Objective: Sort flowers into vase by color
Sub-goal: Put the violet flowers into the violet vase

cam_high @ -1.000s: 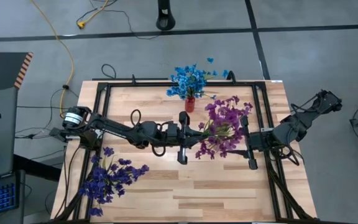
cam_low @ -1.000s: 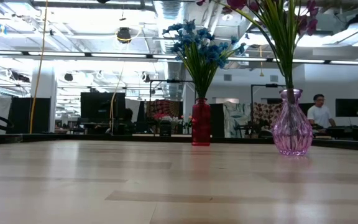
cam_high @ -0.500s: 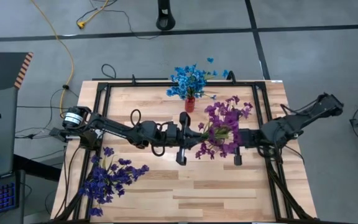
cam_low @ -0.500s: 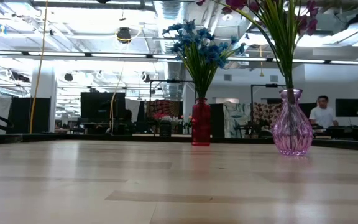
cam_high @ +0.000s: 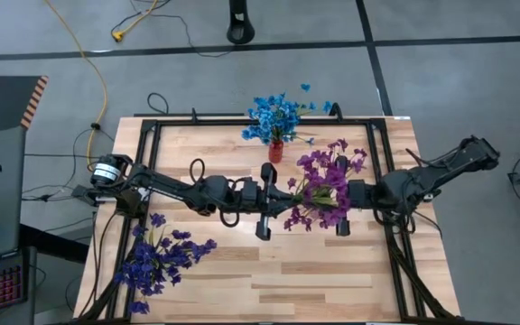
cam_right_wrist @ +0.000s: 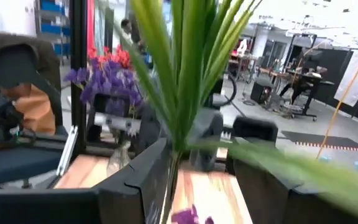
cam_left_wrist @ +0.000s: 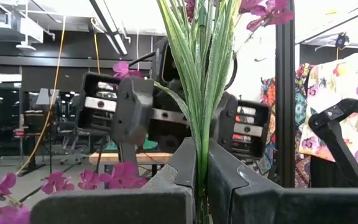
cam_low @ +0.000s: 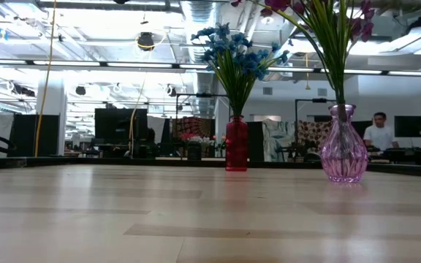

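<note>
Light butcher-block wooden table (cam_high: 278, 271): magenta-purple flower bunch (cam_high: 325, 183) stands in a pink glass vase (cam_low: 342, 146), blossoms cut off in the low view. Left gripper (cam_left_wrist: 201, 168) is clamped on its green stems; right gripper (cam_right_wrist: 197, 168) straddles the same stems from the opposite side, fingers parted, contact unclear.

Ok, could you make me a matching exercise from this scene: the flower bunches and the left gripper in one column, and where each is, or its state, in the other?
Things:
1. bright blue artificial flowers
2. magenta-purple artificial flowers
3. dark violet artificial flowers
4. left gripper

Places or states:
A. standing in the colorless glass vase
B. standing in the slim red vase
C. shut on green stems
D. standing in the clear pink glass vase

Pairs: 1-B, 2-D, 3-A, 4-C.
</note>
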